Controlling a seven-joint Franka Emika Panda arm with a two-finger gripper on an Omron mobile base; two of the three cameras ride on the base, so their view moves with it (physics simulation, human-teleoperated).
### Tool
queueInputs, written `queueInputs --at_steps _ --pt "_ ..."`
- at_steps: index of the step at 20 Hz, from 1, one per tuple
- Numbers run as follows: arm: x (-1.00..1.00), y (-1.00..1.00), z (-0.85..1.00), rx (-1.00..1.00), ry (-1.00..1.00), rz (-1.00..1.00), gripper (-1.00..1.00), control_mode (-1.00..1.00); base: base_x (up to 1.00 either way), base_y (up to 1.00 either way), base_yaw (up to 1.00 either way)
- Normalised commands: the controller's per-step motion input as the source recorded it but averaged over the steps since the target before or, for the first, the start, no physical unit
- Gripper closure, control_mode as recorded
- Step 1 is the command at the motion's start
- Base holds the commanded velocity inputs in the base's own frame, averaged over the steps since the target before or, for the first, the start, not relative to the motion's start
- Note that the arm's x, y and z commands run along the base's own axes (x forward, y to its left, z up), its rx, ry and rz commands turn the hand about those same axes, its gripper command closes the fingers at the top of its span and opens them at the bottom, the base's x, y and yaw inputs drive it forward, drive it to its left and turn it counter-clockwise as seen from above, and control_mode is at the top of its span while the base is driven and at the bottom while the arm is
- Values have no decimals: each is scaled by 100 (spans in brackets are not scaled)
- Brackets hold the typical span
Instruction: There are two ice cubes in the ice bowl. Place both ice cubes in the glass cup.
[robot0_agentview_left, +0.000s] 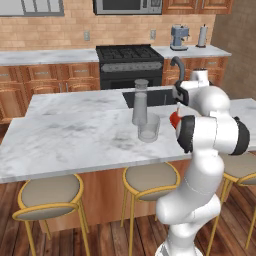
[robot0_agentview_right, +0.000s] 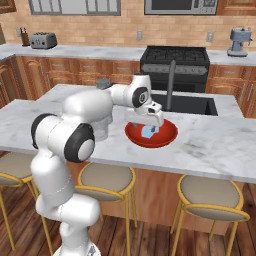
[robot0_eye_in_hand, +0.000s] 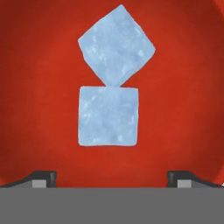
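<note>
Two pale blue ice cubes lie touching on the floor of the red ice bowl: a square-on ice cube and, beyond it, one turned like a diamond. My gripper hovers just above them, open, its dark fingertips spread wider than the nearer cube. In the right base view the hand hangs over the bowl, with a cube showing below it. The clear glass cup stands on the island to the left of the arm, apart from the bowl, whose red edge peeks out beside the forearm.
A taller grey capped cylinder stands right behind the cup. The sink with its dark faucet lies behind the bowl. Stools line the island's front edge. A stove sits at the back wall.
</note>
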Motion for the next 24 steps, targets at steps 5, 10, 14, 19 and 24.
queueInputs --at_steps 5,10,14,19,24 --pt "28 -4 -21 0 0 0 -100 -100 0 0 0" --pt "27 0 -27 0 0 0 -100 -100 0 0 0" --pt "23 -5 -21 0 0 0 -100 -100 0 0 0" --pt "1 -6 -11 0 0 0 -100 -100 0 0 0" --pt "-21 0 0 0 0 0 -100 -100 0 0 0"
